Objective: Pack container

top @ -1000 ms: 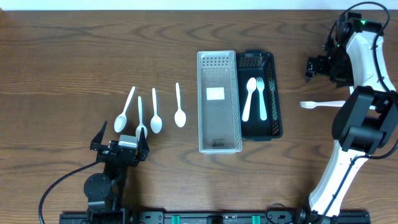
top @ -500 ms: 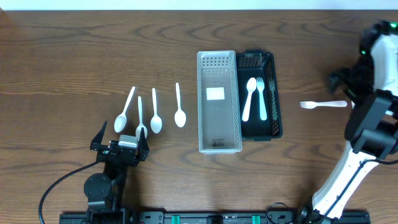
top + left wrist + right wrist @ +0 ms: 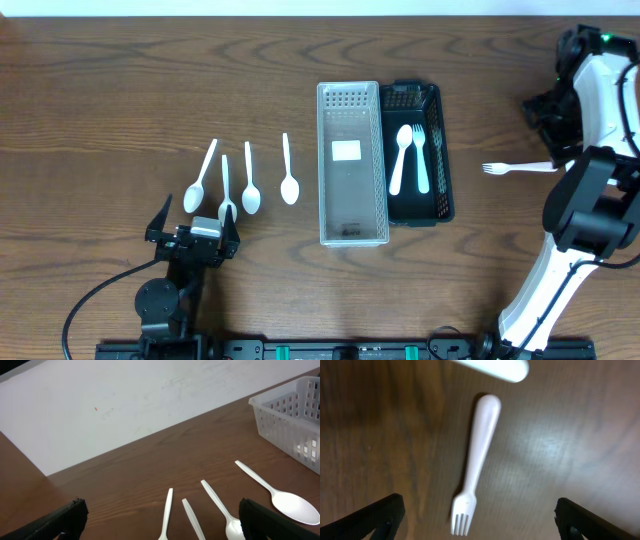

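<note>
From overhead, a clear perforated plastic basket (image 3: 322, 170) stands mid-table, touching a black plastic slotted tray (image 3: 447, 200) on its right side. In the tray a white plastic spoon (image 3: 400, 156) and a white plastic fork (image 3: 419, 158) lie side by side. Four loose white plastic spoons (image 3: 249, 184) lie in a row left of the basket, handles pointing away from the robot. A white plastic table fork (image 3: 518, 167) lies well right of the tray, tines toward it. The left gripper (image 3: 193, 232) sits raised at the near edge, just beside the second spoon's bowl, jaws spread. The right gripper (image 3: 548, 122) hangs near the table fork's handle end (its jaws are hard to read from here).

In the left wrist view, both black fingers (image 3: 59, 521) stand far apart at the lower corners, nothing between them but bare wood and the spoons' handles; the basket's corner shows at right.

In the right wrist view, the table fork lies flat on the wood, handle up, tines down. The black fingertips (image 3: 369, 519) stand wide to either side, holding nothing.
</note>
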Action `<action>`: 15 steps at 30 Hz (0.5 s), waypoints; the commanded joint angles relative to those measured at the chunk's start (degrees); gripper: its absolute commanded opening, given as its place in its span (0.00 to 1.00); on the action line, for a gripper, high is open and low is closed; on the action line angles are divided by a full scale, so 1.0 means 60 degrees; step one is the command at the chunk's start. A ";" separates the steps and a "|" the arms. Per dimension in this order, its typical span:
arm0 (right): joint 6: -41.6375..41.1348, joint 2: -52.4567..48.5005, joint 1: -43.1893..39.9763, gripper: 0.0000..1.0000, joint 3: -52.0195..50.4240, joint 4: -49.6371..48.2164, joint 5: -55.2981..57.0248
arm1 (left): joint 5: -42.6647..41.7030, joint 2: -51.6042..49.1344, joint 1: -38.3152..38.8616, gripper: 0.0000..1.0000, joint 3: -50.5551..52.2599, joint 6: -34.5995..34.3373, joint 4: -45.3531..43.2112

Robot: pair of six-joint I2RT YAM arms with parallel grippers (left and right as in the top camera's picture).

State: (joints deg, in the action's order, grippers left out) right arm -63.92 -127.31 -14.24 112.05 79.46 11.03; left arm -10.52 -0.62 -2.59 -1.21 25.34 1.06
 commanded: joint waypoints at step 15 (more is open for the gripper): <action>0.0091 0.0178 -0.0124 0.99 -0.1825 -0.1905 -0.0878 | -0.0142 0.0047 -0.0058 0.98 0.0164 -0.0091 0.0313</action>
State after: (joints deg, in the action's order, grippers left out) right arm -63.86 -127.31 -14.57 101.80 68.95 6.96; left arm -10.52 -0.62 -2.59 -1.21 25.34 1.06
